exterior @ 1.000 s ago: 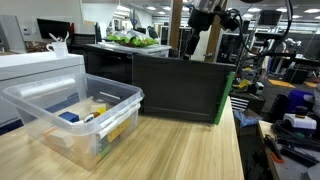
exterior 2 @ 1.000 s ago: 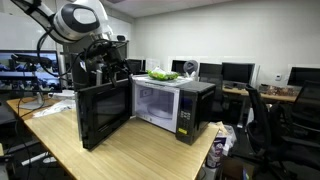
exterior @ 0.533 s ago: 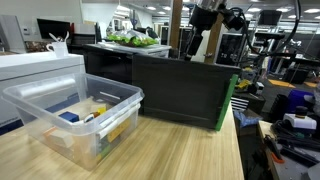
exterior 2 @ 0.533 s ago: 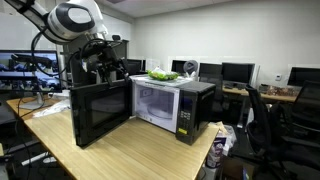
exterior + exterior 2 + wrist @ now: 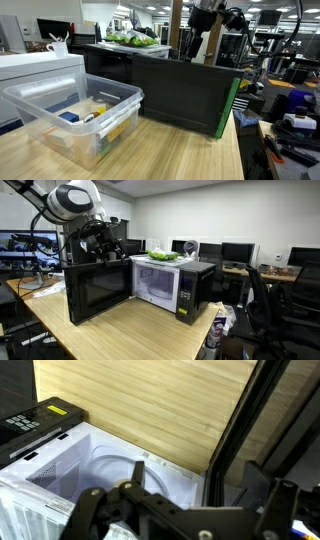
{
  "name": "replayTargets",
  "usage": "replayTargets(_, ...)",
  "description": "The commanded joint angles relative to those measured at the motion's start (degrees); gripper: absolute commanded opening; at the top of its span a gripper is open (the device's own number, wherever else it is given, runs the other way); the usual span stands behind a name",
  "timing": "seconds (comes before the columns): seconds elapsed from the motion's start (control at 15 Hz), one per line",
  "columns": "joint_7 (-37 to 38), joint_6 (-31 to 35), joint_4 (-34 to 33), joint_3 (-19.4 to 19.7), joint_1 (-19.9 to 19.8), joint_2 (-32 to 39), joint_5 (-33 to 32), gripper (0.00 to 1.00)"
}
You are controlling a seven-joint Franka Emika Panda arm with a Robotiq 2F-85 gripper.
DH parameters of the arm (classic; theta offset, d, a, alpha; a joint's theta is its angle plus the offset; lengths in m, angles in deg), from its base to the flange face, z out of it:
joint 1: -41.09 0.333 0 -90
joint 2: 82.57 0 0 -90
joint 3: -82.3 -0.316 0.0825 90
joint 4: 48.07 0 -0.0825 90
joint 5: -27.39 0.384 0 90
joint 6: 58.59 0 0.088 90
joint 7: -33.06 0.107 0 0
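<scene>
1. Surface: a light wood-grain tabletop (image 5: 150,150) carries the microwave (image 5: 170,285), seen in both exterior views. The room is an open office or lab with rows of monitors (image 5: 235,252) and dark chairs (image 5: 272,298).

2. Microwave door (image 5: 95,290): it is swung wide open and stands out from the cabinet over the tabletop. The white cavity (image 5: 120,460) is visible from the wrist view.

3. My gripper (image 5: 100,246): its jaws are spread wide with nothing between them. Its fingertips reach just below the door's upper edge, on the inner side (contact cannot be confirmed).

4. Nearby items: green produce (image 5: 130,40) lies on top of the microwave. A clear plastic bin (image 5: 70,115) sits beside it.

5. Writing: the control panel (image 5: 30,420) bears markings too small to read.
</scene>
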Motion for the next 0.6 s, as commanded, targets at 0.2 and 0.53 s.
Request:
replayTargets(0.2, 0.17, -0.3, -0.08, -1.88, 1.26, 0.09, -0.35, 1.0)
replayTargets(0.53, 0.34, 0.49, 0.81, -3.8, 2.42, -0.81, -0.78, 1.0)
